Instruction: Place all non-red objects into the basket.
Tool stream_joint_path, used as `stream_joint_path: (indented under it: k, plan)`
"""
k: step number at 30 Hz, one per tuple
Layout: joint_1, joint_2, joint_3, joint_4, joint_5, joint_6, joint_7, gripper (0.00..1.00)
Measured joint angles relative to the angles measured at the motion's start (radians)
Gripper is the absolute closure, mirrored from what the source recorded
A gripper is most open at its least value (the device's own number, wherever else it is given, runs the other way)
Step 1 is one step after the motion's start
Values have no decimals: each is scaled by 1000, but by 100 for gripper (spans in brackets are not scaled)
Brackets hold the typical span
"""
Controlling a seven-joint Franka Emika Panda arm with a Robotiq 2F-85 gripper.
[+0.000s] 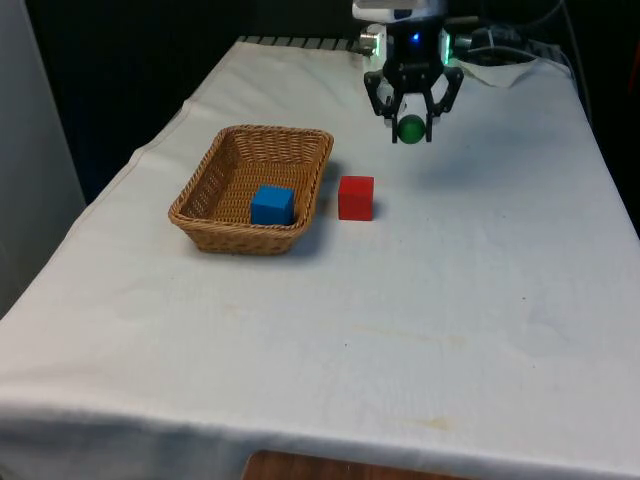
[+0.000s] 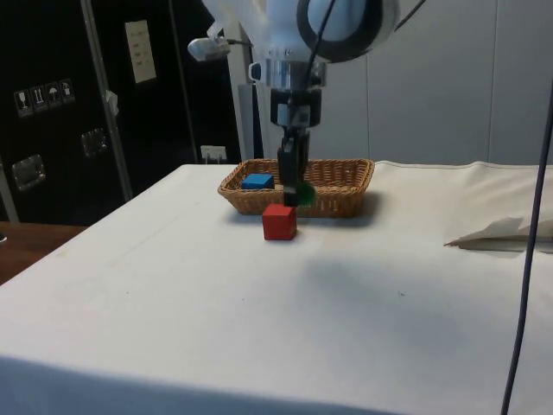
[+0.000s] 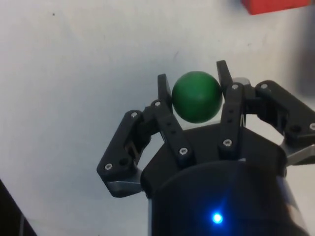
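A green ball (image 1: pixel 411 129) hangs above the cloth with my gripper (image 1: pixel 411 131) shut on it; the wrist view has the green ball (image 3: pixel 197 96) pinched between both fingers. A wicker basket (image 1: pixel 222 157) sits toward the front view's left and holds a blue cube (image 1: pixel 272 204). Just beside the basket's right wall stands a red cube (image 1: pixel 356 197). From the side, my gripper (image 2: pixel 300 192) hovers off to one side of the red cube (image 2: pixel 279 221), in front of the basket (image 2: pixel 346 177); the blue cube (image 2: pixel 257 181) lies inside. The red cube (image 3: pixel 273 5) peeks in at the wrist picture's edge.
White cloth (image 1: pixel 400 320) covers the whole table, with wide bare stretches toward the front and the front view's right. A crumpled fold of cloth or paper (image 2: pixel 505 232) lies near the table's far end in the side view.
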State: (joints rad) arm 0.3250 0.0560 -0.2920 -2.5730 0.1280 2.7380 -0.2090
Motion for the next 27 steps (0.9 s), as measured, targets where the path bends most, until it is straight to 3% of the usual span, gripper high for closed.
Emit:
stream_joint_path:
  k: [12, 18, 27]
  plan:
    - [-4, -7, -76, 57, 0, -83, -73, 100]
    - [-7, -1, -128, 102, 0, -134, -122, 100]
    - [-9, 28, -172, 143, 0, -155, -166, 100]
